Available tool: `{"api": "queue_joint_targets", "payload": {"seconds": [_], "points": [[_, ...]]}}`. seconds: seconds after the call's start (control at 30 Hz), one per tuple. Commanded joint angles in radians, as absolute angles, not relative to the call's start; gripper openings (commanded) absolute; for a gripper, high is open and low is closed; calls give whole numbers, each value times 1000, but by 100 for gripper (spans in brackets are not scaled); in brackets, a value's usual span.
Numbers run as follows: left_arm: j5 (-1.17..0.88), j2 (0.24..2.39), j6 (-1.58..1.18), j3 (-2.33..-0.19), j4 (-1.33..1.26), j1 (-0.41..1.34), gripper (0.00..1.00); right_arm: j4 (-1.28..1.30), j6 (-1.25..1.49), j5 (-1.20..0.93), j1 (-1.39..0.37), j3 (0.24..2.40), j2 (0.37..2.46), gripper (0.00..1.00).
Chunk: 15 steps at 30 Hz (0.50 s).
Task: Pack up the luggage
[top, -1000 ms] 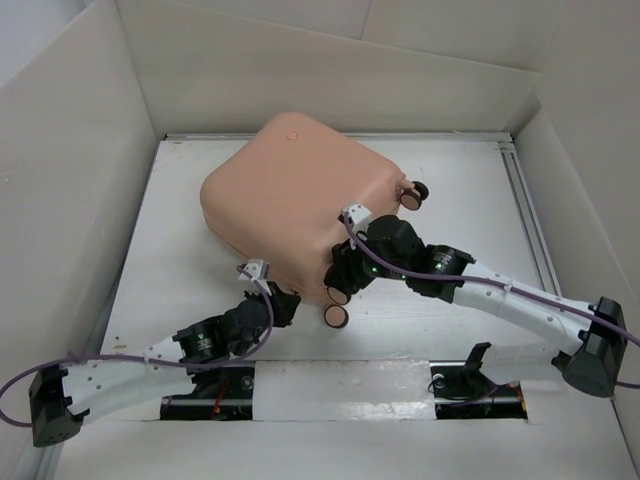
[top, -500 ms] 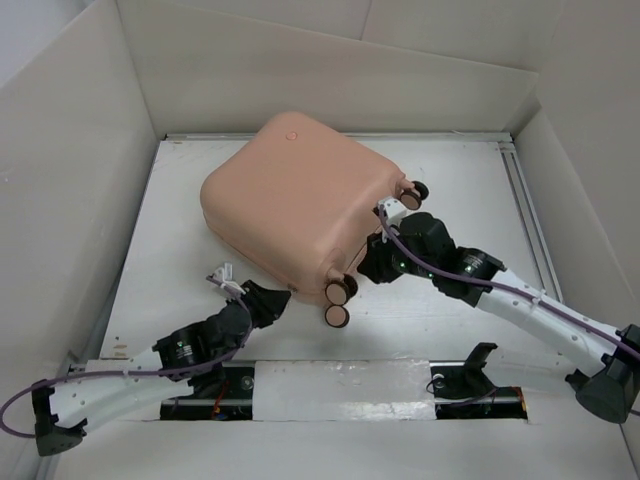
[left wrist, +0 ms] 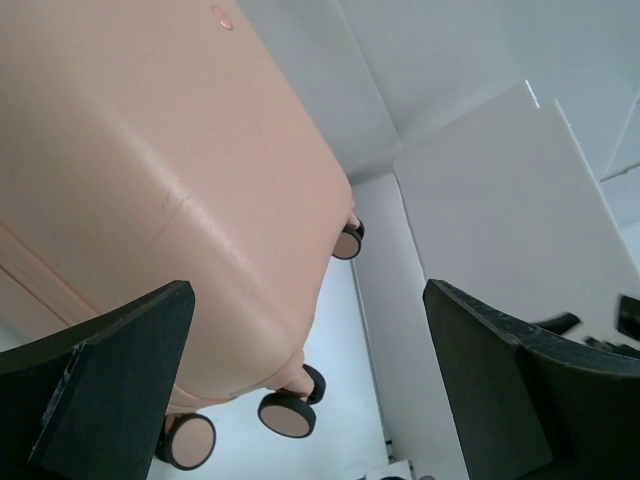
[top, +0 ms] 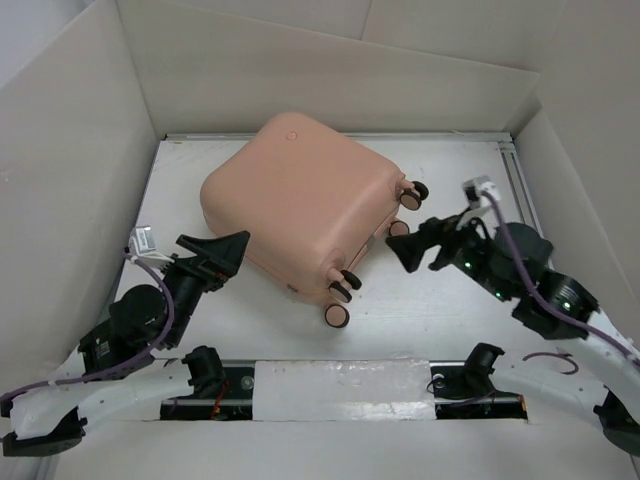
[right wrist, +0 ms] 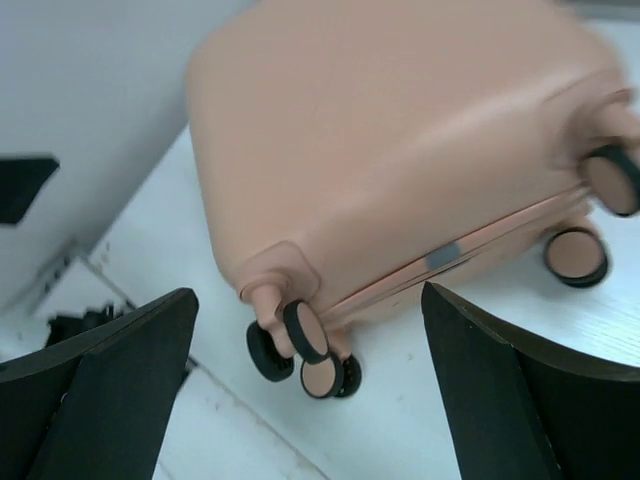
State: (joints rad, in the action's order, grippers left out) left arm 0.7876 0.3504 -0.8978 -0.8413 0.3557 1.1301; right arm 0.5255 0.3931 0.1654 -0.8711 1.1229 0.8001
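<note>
The luggage [top: 300,205] is a peach-pink hard-shell suitcase, lying closed and flat across the middle of the table, its wheels [top: 340,290] pointing toward the near right. My left gripper [top: 232,257] hangs open just off its near-left corner, touching nothing. My right gripper [top: 408,245] stands open to the right of the wheeled end, apart from it. In the left wrist view the luggage [left wrist: 150,170] fills the upper left beyond the open left gripper [left wrist: 310,380]. The right wrist view shows the luggage [right wrist: 400,130] and its wheels [right wrist: 305,330] ahead of the empty right gripper [right wrist: 310,380].
White cardboard walls [top: 80,150] close in the table on the left, back and right. A metal rail [top: 525,200] runs along the right side. The arms' base plate [top: 340,385] lies along the near edge.
Both arms have pulled back from the luggage's near edge, the left up and to the left, the right toward the right. Both grippers have opened wide. The luggage has barely shifted.
</note>
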Motion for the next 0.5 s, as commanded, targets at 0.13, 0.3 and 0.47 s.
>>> {"api": "queue_joint_targets", "payload": {"seconds": [0.13, 0.3, 0.47], "points": [[830, 258, -877, -907, 520, 1126, 100, 620, 524, 606, -850, 1172, 571, 100], [821, 52, -829, -861, 462, 1126, 100, 652, 598, 837, -841, 1151, 427, 100], [871, -46, -756, -838, 477, 1126, 100, 606, 598, 1020, -862, 1036, 330, 100]]}}
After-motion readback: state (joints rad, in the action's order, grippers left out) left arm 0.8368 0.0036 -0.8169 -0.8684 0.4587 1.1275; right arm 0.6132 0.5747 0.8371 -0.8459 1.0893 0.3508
